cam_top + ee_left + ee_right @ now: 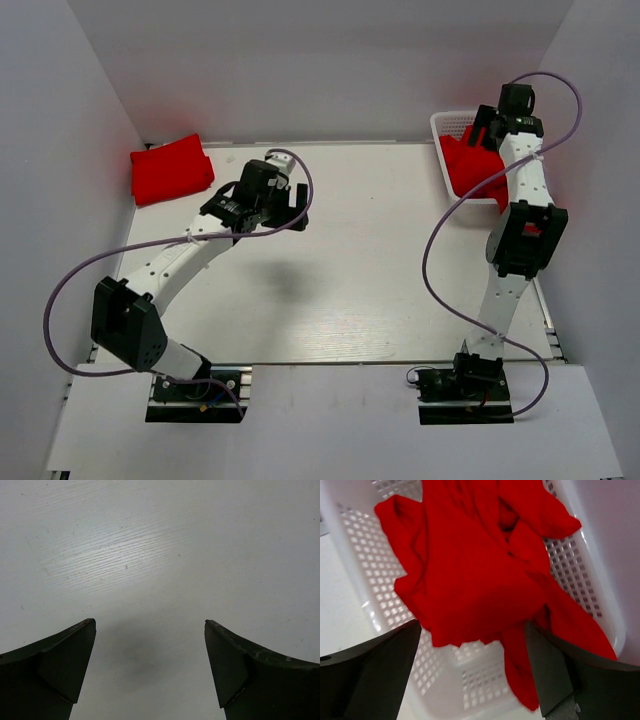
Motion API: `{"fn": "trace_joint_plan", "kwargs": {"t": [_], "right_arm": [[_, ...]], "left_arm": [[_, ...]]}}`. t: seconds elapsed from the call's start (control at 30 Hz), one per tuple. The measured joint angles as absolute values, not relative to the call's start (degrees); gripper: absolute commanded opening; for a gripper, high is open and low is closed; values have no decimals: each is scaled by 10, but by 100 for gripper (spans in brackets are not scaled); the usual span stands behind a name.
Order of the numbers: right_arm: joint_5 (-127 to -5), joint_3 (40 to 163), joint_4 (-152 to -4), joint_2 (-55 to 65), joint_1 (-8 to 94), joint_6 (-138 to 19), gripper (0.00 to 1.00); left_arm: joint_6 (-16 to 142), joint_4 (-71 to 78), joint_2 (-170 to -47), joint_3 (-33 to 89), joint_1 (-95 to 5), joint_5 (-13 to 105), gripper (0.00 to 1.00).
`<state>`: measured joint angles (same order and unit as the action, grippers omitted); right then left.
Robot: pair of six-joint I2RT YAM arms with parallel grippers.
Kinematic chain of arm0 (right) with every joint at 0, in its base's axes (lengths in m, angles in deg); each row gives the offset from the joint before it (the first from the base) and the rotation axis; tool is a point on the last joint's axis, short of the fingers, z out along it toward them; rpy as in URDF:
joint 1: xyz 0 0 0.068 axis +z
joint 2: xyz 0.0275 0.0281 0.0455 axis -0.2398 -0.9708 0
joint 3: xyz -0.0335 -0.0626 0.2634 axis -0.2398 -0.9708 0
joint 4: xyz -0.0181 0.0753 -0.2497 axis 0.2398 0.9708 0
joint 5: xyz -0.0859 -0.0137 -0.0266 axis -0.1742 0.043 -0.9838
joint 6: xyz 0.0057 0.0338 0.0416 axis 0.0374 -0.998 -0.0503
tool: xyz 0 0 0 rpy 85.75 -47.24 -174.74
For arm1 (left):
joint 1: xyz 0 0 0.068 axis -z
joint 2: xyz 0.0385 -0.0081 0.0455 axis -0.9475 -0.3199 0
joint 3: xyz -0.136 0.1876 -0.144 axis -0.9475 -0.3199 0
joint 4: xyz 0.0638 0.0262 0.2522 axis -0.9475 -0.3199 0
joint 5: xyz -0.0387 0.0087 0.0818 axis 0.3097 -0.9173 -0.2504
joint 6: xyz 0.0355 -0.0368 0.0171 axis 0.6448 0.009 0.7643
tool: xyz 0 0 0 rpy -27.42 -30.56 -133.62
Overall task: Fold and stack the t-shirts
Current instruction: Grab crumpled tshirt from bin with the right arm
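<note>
White wood-grain surface (360, 270) fills the frame centre; plain pale walls (300, 60) enclose it at left, top and right.

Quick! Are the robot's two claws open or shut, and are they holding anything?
Left claw: open, holding nothing, over the white table.
Right claw: open, holding nothing, above crumpled bright red cloth t-shirts in the white plastic lattice basket.
</note>
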<state>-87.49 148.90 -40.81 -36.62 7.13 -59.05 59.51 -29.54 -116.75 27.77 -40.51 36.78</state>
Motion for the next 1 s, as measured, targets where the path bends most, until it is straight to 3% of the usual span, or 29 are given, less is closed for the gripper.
{"fn": "trace_joint_plan", "kwargs": {"t": [0.1, 0.27, 0.37, 0.47, 0.5, 0.57, 0.6, 0.67, 1.0], "right_arm": [[-870, 1498, -445, -407, 60, -574, 90], [-852, 1498, -547, -479, 55, -560, 74], [-835, 1501, -590, -515, 53, -559, 70], [-821, 1504, -612, -539, 50, -565, 53], [-818, 1504, -615, -543, 49, -567, 39], [-810, 1504, -621, -546, 45, -574, 28], [-807, 1504, -624, -546, 43, -577, 15], [-798, 1504, -635, -546, 40, -578, 0], [-780, 1496, -645, -498, 38, -577, 0]], "left_arm": [[600, -295, -1188, 292, -405, 368, 100], [615, -294, -1224, 295, -405, 382, 100], [620, -292, -1242, 297, -405, 388, 100], [622, -290, -1258, 303, -405, 392, 100], [622, -290, -1263, 306, -405, 393, 100], [623, -290, -1273, 314, -405, 394, 100], [623, -290, -1276, 317, -405, 394, 100], [624, -290, -1279, 320, -405, 394, 100], [629, -290, -1281, 325, -405, 393, 100]]}}
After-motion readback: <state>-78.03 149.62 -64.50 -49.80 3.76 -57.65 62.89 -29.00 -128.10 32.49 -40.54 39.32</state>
